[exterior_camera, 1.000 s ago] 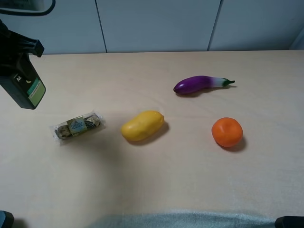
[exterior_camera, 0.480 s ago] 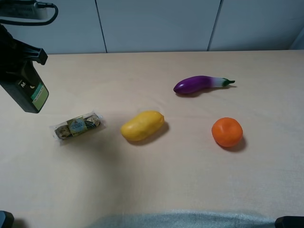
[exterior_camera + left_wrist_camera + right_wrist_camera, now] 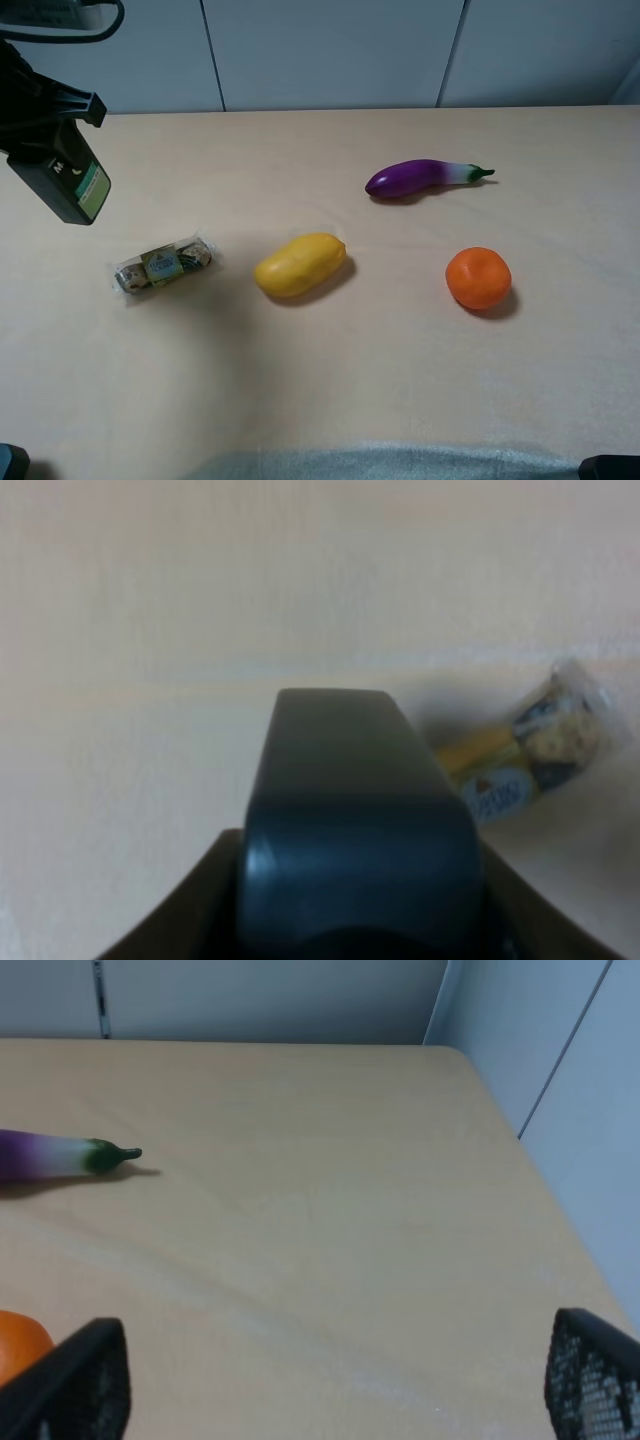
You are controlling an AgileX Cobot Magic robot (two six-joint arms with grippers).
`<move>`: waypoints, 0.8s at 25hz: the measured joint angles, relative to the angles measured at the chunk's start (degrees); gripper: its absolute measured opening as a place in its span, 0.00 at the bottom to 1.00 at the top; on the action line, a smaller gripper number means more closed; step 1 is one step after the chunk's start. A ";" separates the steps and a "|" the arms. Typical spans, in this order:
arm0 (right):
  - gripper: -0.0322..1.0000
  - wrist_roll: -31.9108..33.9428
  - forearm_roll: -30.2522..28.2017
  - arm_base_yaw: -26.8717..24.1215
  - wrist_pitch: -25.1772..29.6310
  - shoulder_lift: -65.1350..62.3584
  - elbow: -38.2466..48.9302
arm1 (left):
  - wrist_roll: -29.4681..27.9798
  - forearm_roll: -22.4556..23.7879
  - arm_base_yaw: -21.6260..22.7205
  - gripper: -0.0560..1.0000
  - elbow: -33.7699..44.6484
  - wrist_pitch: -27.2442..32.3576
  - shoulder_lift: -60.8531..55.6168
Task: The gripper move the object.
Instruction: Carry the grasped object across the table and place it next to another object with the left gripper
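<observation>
Green-black pump bottle: tilted, held aloft over the bench's far left, near the chocolate pack.
Left gripper: clamped on the bottle's top.
Right gripper: fingers spread wide apart.

A wide table with a pale beige, faintly grained top fills most of the high view. Behind its far edge stands a wall of smooth light grey panels, split by two thin dark vertical seams. In the right wrist view the tabletop ends in a rounded corner, beside a second grey panelled side wall. The light is soft and even. A blurred grey-green strip lies along the near edge; what it is cannot be told
</observation>
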 joint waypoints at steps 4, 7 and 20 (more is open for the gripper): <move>0.64 0.00 0.00 0.00 0.00 0.00 0.00 | 0.00 0.00 0.00 0.51 -1.21 -1.53 2.44; 0.64 0.00 0.00 0.00 0.00 0.00 0.00 | 0.00 -0.49 0.00 0.51 -4.05 -2.14 5.87; 0.64 0.00 0.00 0.00 0.00 0.00 0.00 | 2.49 -2.67 -8.94 0.51 -25.01 -1.76 23.66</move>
